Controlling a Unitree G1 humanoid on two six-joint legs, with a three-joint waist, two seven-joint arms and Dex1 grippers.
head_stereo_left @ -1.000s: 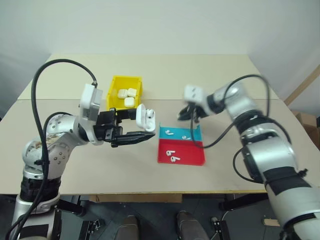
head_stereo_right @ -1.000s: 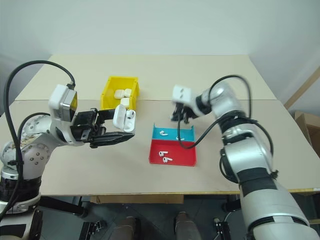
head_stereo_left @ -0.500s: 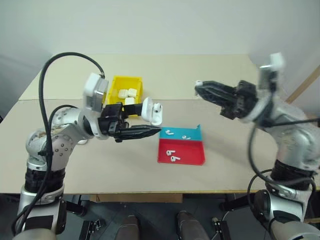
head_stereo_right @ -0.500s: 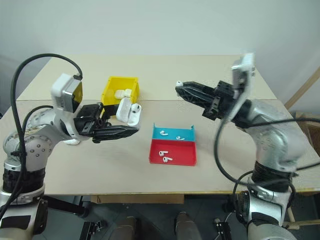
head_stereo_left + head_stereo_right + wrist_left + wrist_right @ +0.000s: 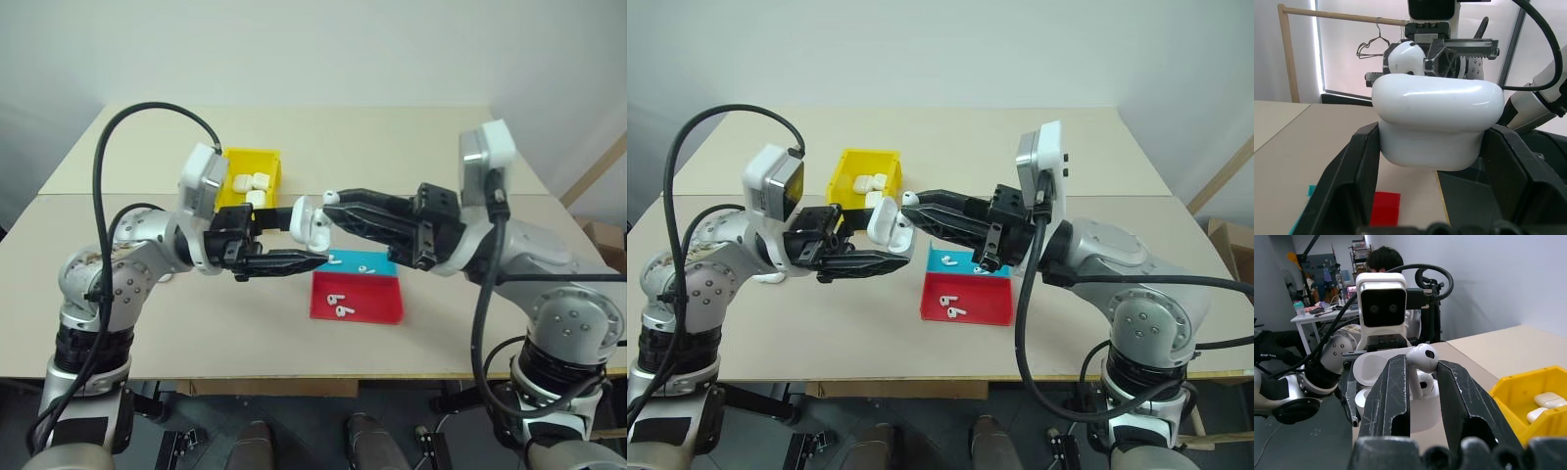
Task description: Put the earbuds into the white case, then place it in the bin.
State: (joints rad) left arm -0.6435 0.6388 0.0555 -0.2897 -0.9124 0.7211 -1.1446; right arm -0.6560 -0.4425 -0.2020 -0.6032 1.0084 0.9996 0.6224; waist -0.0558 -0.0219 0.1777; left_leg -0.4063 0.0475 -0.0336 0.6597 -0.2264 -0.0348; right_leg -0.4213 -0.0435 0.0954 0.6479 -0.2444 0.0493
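Note:
My left gripper point(image 5: 299, 239) is shut on the white case point(image 5: 308, 221) and holds it above the table with the lid flipped open. In the left wrist view the case point(image 5: 1437, 117) sits between both fingers. My right gripper point(image 5: 329, 204) is shut on one white earbud point(image 5: 331, 196), whose bulb pokes out at the fingertips just above the open case; the right wrist view shows this earbud point(image 5: 1421, 354) pinched between the fingers. More earbuds lie in the trays below. The yellow bin point(image 5: 231, 162) stands behind the left gripper.
Several closed white cases point(image 5: 251, 182) lie in the bin. A shallow blue tray point(image 5: 382, 266) with two earbuds point(image 5: 333, 259) adjoins a shallow red tray point(image 5: 377, 305) with two earbuds point(image 5: 339, 305) at table centre. A person point(image 5: 1385, 257) sits behind the robot.
My right arm has lifted from the blue tray and swung back toward me, bringing the earbud right up to the open case. The left gripper and case have shifted slightly rightward.

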